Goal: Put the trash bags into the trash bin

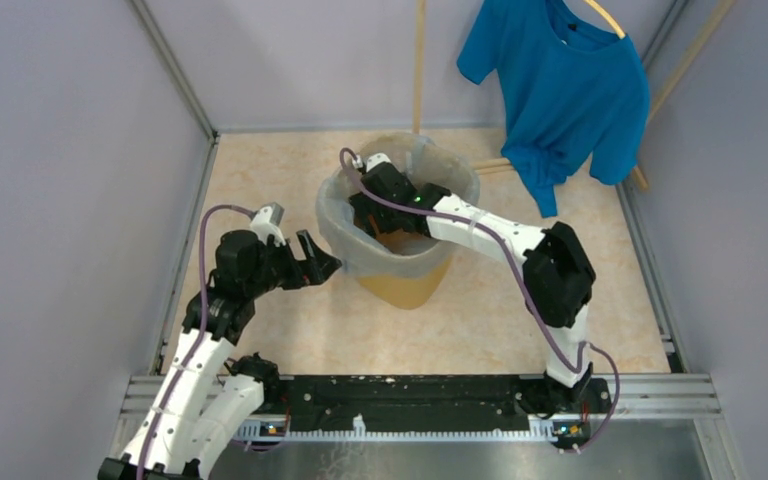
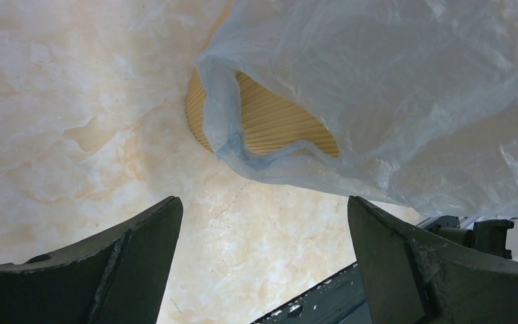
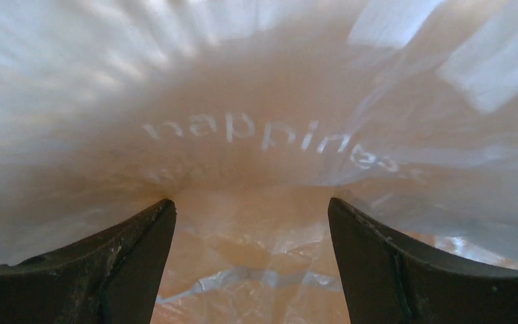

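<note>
Right pincer [image 3: 251, 202] stands spread deep inside the trash bin [image 1: 412, 286], with nothing pinched between its two sides. Its own wrist view shows only the film of the trash bag [image 3: 256, 128] ahead, pale and crinkled, with printed lettering across it. Noted: the bag lines the bin, and as far as I can see its mouth is folded out over the rim and hangs down the outside wall, so the task's thing sits within and over the bin. Left pincer [image 1: 318, 258] is also wide apart and holds nothing. It hovers just beside the bin's left flank, level with the loose hem of the overhang, and the left wrist view shows the ribbed yellow wall beneath that hem. Judgement: the step in hand appears to be seating the liner down toward the base. To do it well, the right arm should press the film gently down and outward, since such thin plastic may snag or tear on a fingertip, then rise straight out so the liner is not dragged up. The left pincer could steady the hem against the wall, without shoving the bin, which may slide or tip on the desk [image 1: 260, 180].
</note>
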You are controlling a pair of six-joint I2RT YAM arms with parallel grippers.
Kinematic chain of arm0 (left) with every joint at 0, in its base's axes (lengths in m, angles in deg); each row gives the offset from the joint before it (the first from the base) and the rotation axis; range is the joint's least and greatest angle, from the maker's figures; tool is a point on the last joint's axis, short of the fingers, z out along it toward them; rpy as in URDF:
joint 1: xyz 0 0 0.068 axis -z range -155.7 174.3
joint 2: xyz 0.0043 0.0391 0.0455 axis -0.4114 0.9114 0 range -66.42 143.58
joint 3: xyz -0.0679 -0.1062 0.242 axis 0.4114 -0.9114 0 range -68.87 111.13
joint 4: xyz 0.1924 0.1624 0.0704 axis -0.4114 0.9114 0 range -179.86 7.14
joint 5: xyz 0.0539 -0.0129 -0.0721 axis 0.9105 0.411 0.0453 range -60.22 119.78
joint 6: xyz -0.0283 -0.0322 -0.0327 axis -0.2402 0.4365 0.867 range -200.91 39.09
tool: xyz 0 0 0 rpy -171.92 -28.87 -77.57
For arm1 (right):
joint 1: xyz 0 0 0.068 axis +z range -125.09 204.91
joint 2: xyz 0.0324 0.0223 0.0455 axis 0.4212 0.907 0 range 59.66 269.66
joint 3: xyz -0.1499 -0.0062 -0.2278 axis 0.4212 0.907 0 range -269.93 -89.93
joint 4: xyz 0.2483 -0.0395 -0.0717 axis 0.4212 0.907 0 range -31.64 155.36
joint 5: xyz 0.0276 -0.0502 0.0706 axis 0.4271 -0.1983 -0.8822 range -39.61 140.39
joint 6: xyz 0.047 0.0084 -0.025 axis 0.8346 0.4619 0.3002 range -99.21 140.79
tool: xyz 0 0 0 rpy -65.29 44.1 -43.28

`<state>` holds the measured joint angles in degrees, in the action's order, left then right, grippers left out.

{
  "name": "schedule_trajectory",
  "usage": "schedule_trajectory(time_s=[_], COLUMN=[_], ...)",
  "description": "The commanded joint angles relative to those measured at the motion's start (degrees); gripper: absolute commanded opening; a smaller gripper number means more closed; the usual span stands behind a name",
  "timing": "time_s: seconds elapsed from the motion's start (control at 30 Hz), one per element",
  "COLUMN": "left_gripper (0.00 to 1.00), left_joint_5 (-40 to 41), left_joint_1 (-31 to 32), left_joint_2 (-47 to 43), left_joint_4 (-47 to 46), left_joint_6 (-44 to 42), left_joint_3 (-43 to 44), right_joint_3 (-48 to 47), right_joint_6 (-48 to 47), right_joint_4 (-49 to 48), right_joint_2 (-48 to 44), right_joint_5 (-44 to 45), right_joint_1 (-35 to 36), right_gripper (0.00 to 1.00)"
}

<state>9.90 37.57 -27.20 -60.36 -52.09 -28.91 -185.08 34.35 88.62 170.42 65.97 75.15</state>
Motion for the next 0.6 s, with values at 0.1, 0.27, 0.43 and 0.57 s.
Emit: schedule_trajectory(time_s=[0.1, 0.27, 0.43, 0.57], left_gripper=[0.98, 0.98, 0.98, 0.98], left_joint_5=[0.8, 0.92, 2.56, 5.08], left_joint_1=[0.17, 0.17, 0.17, 0.17], left_joint_2=[-1.4, -1.17, -1.29, -2.8], left_joint_4=[1.7, 2.08, 2.78, 3.75], left_joint_6=[0.35, 0.19, -0.57, 0.51], left_joint_3=[3.05, 4.13, 5.56, 6.06], right_joint_3=[-2.25, -3.79, -4.8, -4.17], right_joint_6=[0.1, 0.09, -0.57, -1.73], right_joint_4=[-3.51, -1.97, 0.66, 3.12], right_joint_2=[4.3, 4.07, -1.56, -9.92], right_joint_5=[0.42, 0.86, 1.55, 2.22], right_joint_1=[0.23, 0.21, 0.23, 0.17], right_gripper=[0.84, 0.84, 0.85, 0.97])
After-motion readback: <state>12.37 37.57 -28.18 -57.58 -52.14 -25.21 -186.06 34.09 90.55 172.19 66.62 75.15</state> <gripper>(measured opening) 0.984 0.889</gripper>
